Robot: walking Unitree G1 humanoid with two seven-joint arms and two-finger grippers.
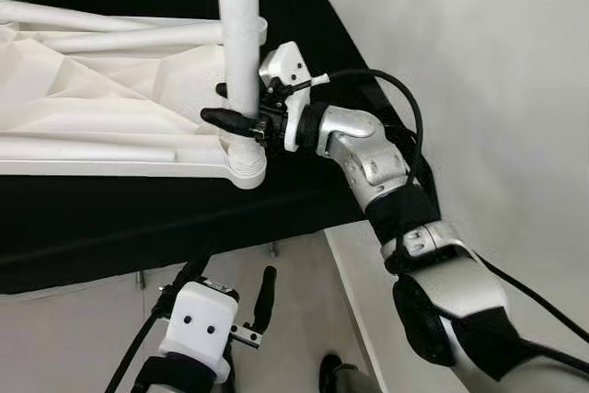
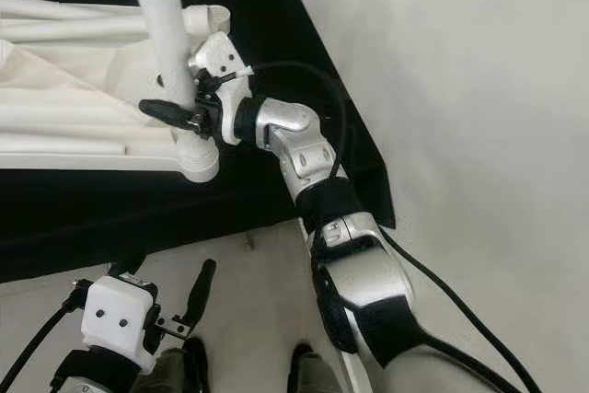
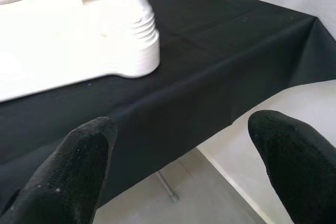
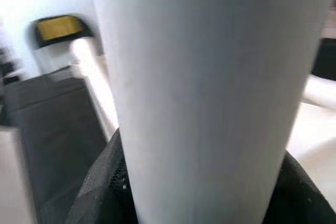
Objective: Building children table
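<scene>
A white children's tabletop lies upside down on a black-covered table. A white table leg stands upright in the corner socket of the tabletop. My right gripper is shut on the leg just above the socket, one black finger showing in front of it. In the right wrist view the leg sits between the black pads. My left gripper hangs open below the table's front edge, nothing between its fingers.
Other white legs lie across the tabletop at the back. The black cloth drapes over the table's front edge and right corner. A pale floor lies below, a white wall on the right.
</scene>
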